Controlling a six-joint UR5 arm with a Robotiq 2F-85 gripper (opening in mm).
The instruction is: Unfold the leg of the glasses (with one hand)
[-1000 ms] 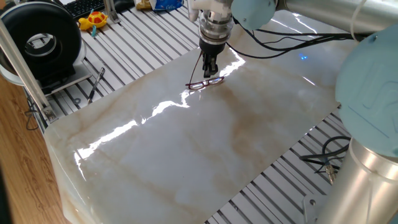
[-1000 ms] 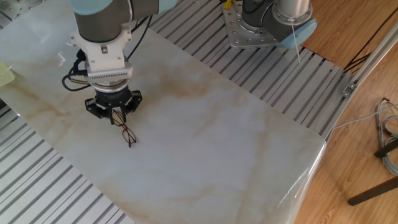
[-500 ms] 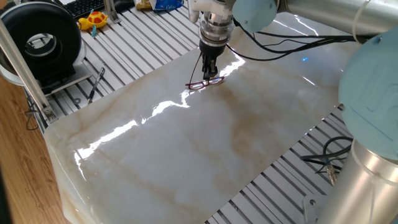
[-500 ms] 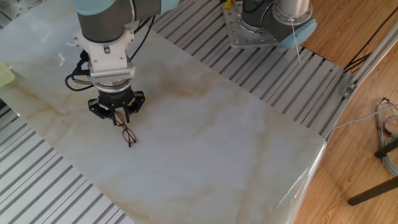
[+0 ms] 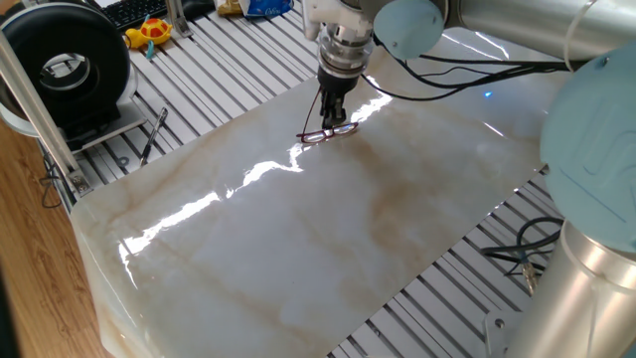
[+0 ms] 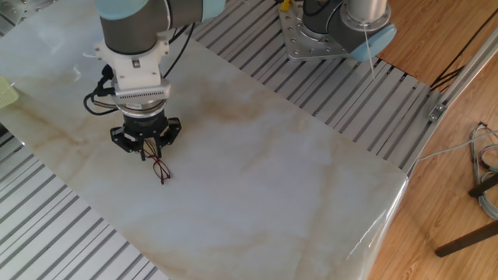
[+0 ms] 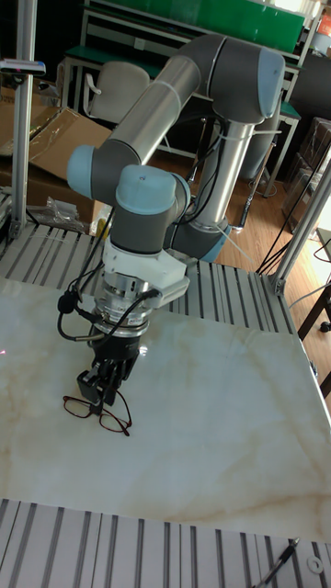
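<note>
The glasses (image 5: 329, 132) lie on the marble tabletop (image 5: 298, 239), a thin dark-red wire frame with clear lenses. The other fixed view shows the glasses (image 6: 161, 169) just below the tool, and the tall fixed view has the glasses (image 7: 97, 412) at the table's left. My gripper (image 5: 333, 116) points straight down onto their far end, fingers drawn close together on a thin leg. In the remaining views the gripper (image 6: 146, 155) (image 7: 101, 395) hides the leg's contact point.
A black pen-like tool (image 5: 154, 134) lies on the slatted surface to the left, near a black round device (image 5: 70, 62). A yellow toy (image 5: 149, 32) and a keyboard sit at the back. Cables (image 5: 517, 251) hang by the arm's base (image 6: 327, 31).
My gripper has shifted a little sideways along the tabletop over the glasses. The lenses stay where they were.
</note>
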